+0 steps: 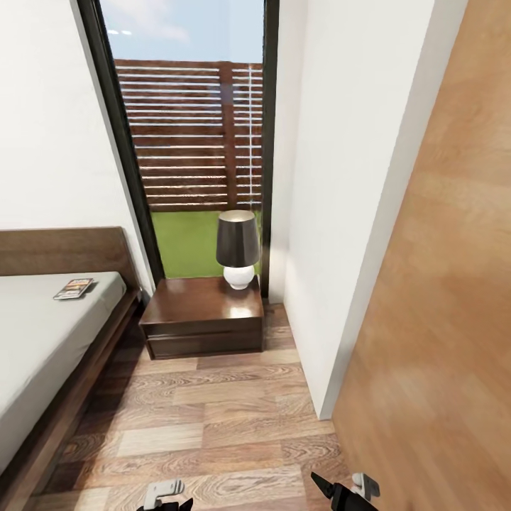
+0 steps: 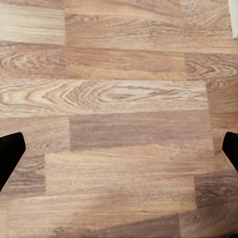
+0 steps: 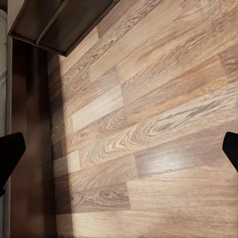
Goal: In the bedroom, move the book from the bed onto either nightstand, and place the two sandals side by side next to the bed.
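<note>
The book (image 1: 73,288) lies flat on the pale mattress of the bed (image 1: 35,348), close to the dark headboard. Right of the bed stands the nightstand (image 1: 190,305), whose dark front also shows in the right wrist view (image 3: 59,22). My left gripper (image 1: 165,497) and right gripper (image 1: 348,491) hang low over the plank floor, well short of the bed. Both are open with nothing between the fingers: the left gripper (image 2: 119,153) and the right gripper (image 3: 119,153) each frame bare floorboards. The sandals are out of view.
A lamp (image 1: 238,248) with a dark shade and white base occupies the nightstand's back right corner. A tall window (image 1: 191,142) is behind it. A white wall (image 1: 341,213) and a wooden door panel (image 1: 440,319) close in the right side. The bed frame (image 3: 25,114) borders the floor strip.
</note>
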You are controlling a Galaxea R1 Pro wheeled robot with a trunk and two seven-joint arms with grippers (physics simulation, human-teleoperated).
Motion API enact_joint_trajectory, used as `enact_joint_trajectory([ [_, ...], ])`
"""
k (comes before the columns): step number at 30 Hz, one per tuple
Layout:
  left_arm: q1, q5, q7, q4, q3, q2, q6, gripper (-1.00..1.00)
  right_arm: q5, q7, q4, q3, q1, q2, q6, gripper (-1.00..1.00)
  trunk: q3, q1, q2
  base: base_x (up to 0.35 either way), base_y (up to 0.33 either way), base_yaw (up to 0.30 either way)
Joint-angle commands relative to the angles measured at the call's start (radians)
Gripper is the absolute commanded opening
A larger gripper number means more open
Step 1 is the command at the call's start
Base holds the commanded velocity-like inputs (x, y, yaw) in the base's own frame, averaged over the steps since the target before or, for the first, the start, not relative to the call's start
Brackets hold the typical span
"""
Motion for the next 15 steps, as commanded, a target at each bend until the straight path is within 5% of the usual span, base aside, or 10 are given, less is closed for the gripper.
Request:
enact_joint_trajectory([
  [1,-0.001,-0.009,-0.003,0.001,0.008,0.000,-0.003,1.00,-0.001,0.004,0.005,0.001,-0.002,0.000,-0.008,1.00,-0.001,0.000,-0.001,0.014,-0.006,0.000],
  [15,-0.001,-0.009,-0.003,0.001,0.008,0.000,-0.003,1.00,-0.001,0.004,0.005,0.001,-0.002,0.001,-0.008,1.00,-0.001,0.000,-0.001,0.039,0.023,0.004],
])
